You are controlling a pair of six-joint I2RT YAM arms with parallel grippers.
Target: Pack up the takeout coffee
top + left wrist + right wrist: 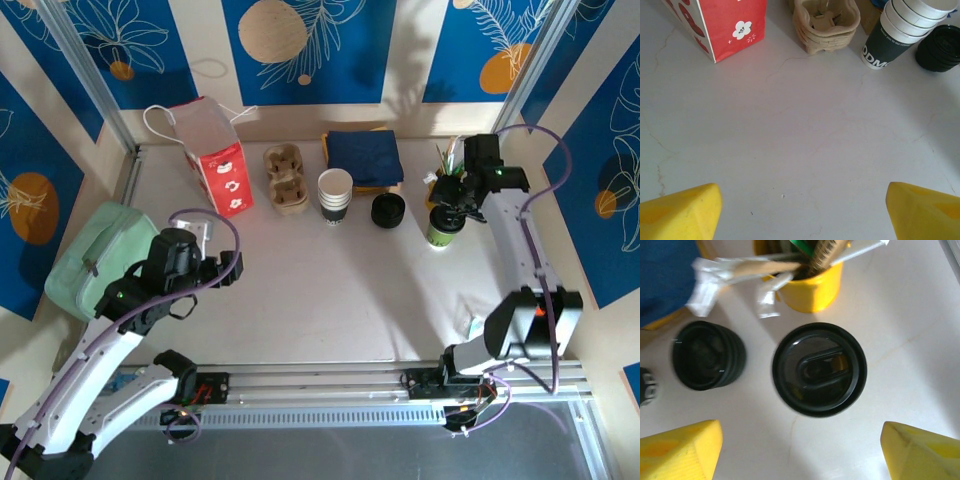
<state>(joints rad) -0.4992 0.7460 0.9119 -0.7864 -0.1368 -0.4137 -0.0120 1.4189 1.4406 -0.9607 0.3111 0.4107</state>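
On the white table [330, 290], two arms with fingers spread; the right gripper [800, 452] hangs over the coffee [819, 369].
Nearest, the left gripper [800, 212] stands wide apart over bare table, holding nothing. Farther back on the right side, the right gripper, also wide apart and empty, looks straight down on the coffee's black lid. The coffee stands just in front of a yellow cup [810, 295] and near a stack of lids [708, 355]. The coffee is probably light, with soft paper walls that would crush under a hard squeeze (the lid looks slick and might pop off), so a gentle hold round the side below the rim seems best. Whether it is full cannot be told, and from above the lid hides its wall. At the far edge stands a red bag [215, 165], its inside hidden.
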